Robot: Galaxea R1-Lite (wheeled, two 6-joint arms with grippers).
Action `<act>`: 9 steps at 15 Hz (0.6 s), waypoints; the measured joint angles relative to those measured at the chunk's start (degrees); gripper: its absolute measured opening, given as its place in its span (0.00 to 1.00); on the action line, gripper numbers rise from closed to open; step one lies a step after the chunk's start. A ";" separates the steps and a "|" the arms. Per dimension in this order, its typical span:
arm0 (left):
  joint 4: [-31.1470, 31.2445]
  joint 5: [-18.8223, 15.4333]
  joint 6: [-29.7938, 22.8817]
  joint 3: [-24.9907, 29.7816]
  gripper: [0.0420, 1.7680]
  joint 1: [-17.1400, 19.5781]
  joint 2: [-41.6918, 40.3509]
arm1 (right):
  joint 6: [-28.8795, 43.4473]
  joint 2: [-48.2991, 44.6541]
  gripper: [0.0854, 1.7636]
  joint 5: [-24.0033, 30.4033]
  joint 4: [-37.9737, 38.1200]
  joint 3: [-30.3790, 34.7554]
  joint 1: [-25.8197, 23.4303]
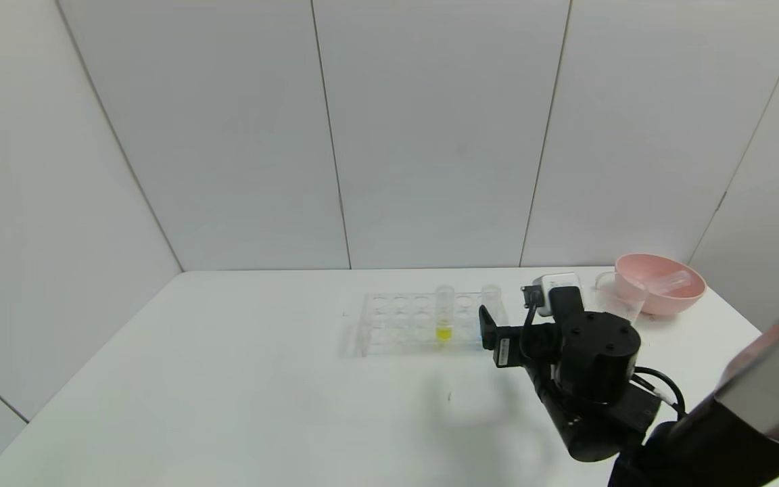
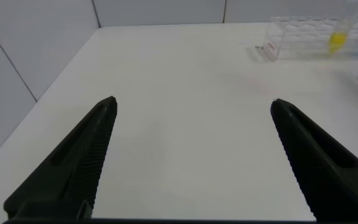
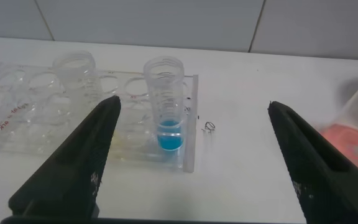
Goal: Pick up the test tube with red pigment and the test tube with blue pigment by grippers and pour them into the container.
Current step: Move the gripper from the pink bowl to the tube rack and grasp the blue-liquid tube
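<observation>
The test tube with blue pigment (image 3: 165, 106) stands upright in the end hole of the clear rack (image 3: 36, 118); it also shows in the head view (image 1: 491, 297). My right gripper (image 3: 191, 109) is open, close in front of this tube, with the tube nearer one finger and untouched; in the head view it (image 1: 491, 331) is at the rack's right end. The container (image 1: 620, 295) stands right of the rack, beside the pink bowl. No tube with red liquid shows. My left gripper (image 2: 193, 102) is open and empty over bare table, far from the rack (image 2: 303, 37).
A like tube with yellow liquid (image 1: 443, 314) stands in the rack's middle. The pink bowl (image 1: 660, 297) at the back right holds a clear tube lying on its side (image 1: 671, 281). The white table (image 1: 261, 379) is bounded by white walls behind and to the left.
</observation>
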 joint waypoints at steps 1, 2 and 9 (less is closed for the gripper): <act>0.00 0.00 0.00 0.00 1.00 0.00 0.00 | -0.10 1.94 0.96 -0.04 0.09 -1.90 -0.21; 0.00 0.00 0.00 0.00 1.00 0.00 0.00 | -0.35 3.62 0.96 -0.04 0.15 -3.68 -0.54; 0.00 0.00 0.00 0.00 1.00 0.00 0.00 | -1.37 9.41 0.96 0.95 6.03 -14.56 -3.82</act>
